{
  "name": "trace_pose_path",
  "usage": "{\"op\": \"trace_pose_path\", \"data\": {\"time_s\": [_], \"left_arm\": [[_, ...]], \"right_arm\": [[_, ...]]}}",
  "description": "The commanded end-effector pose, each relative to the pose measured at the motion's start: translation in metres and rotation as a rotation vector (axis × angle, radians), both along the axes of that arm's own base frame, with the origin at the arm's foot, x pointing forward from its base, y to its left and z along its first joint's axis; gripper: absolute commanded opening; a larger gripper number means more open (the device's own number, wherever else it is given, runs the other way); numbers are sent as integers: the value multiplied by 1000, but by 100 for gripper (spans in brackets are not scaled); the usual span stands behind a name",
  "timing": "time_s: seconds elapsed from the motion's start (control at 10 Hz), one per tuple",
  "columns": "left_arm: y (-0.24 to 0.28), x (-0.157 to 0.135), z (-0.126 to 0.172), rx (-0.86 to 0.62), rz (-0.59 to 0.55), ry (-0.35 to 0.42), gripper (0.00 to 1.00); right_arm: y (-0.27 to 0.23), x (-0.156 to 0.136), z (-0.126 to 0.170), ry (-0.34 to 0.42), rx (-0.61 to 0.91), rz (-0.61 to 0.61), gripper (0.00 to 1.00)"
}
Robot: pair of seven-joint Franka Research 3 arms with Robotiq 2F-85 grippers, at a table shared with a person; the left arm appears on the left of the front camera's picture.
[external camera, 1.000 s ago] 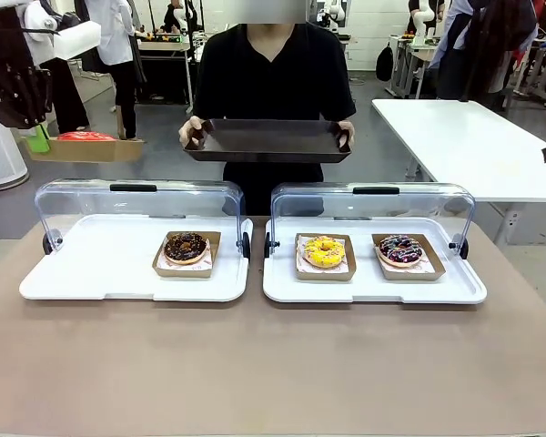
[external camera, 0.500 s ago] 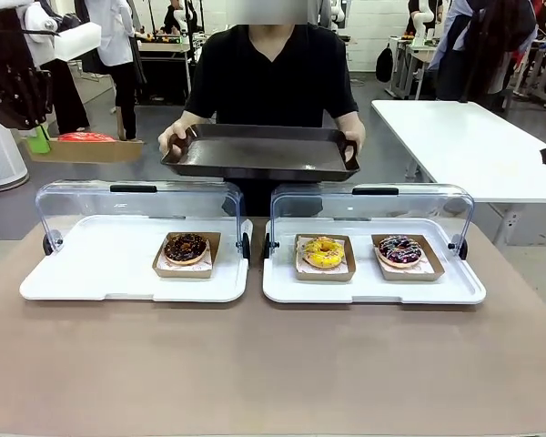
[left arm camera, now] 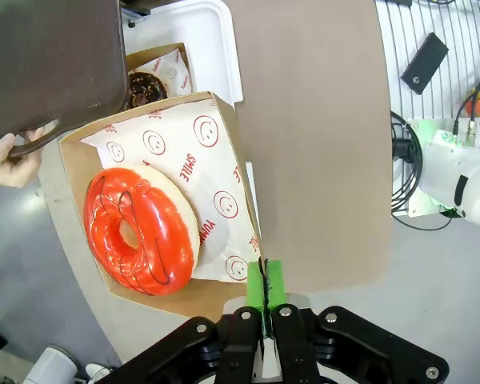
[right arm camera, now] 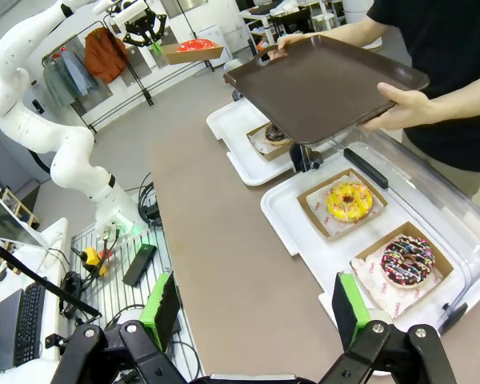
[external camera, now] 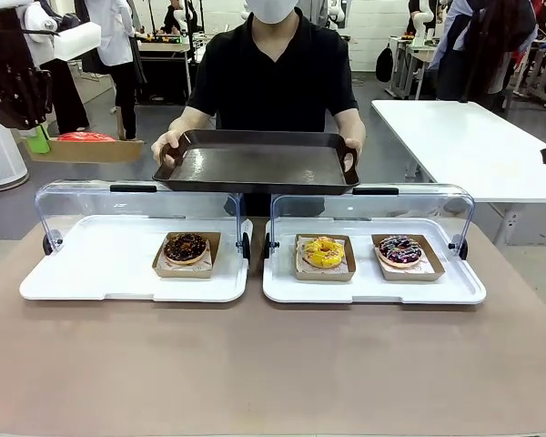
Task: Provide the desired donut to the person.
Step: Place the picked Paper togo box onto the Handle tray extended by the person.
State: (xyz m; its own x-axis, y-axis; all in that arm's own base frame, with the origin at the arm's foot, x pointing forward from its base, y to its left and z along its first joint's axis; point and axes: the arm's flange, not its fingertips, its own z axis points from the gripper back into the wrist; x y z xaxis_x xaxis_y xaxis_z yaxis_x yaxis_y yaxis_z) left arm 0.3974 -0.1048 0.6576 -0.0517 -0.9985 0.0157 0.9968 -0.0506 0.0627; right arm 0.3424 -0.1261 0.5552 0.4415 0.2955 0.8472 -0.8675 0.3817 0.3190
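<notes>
My left gripper (left arm camera: 264, 282) is shut on the edge of a cardboard tray (left arm camera: 224, 144) lined with printed paper, and a red glazed donut (left arm camera: 140, 232) lies in it. In the front view that red donut (external camera: 85, 137) hangs at the far left, above and behind the table, below my left gripper (external camera: 38, 137). The person (external camera: 273, 73) stands at the far side in a black top and holds a dark serving tray (external camera: 259, 162) in both hands over the display cases. My right gripper (right arm camera: 256, 312) is open and holds nothing, high over the table's near right side.
Two white display trays with raised clear lids (external camera: 373, 196) stand on the brown table (external camera: 273, 364). The left tray (external camera: 91, 273) holds a chocolate donut (external camera: 185, 246). The right tray (external camera: 282, 289) holds a yellow donut (external camera: 324, 251) and a dark sprinkled donut (external camera: 399, 249).
The person has brought the dark tray forward and tipped its far edge up, so it now reaches over the lids. My left arm with the red donut has stayed put.
</notes>
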Motion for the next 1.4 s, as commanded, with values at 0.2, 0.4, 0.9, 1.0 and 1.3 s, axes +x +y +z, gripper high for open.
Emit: {"op": "trace_pose_path", "data": {"time_s": [0.2, 0.4, 0.9, 1.0, 1.3], "left_arm": [[-15, -11, 18, 32, -62, -84, 1], [-48, -27, 43, 73, -119, -162, 1], [-110, 55, 49, 105, -171, -184, 1], [-115, 81, 42, 102, -180, -171, 1], [-118, 120, 3, 3, -139, -141, 1]], "right_arm": [[0, 1, 1, -9, 19, 4, 100], [0, 1, 1, -9, 19, 4, 100], [0, 1, 1, -9, 19, 4, 100], [0, 1, 1, -9, 19, 4, 100], [0, 1, 1, -9, 19, 4, 100]]}}
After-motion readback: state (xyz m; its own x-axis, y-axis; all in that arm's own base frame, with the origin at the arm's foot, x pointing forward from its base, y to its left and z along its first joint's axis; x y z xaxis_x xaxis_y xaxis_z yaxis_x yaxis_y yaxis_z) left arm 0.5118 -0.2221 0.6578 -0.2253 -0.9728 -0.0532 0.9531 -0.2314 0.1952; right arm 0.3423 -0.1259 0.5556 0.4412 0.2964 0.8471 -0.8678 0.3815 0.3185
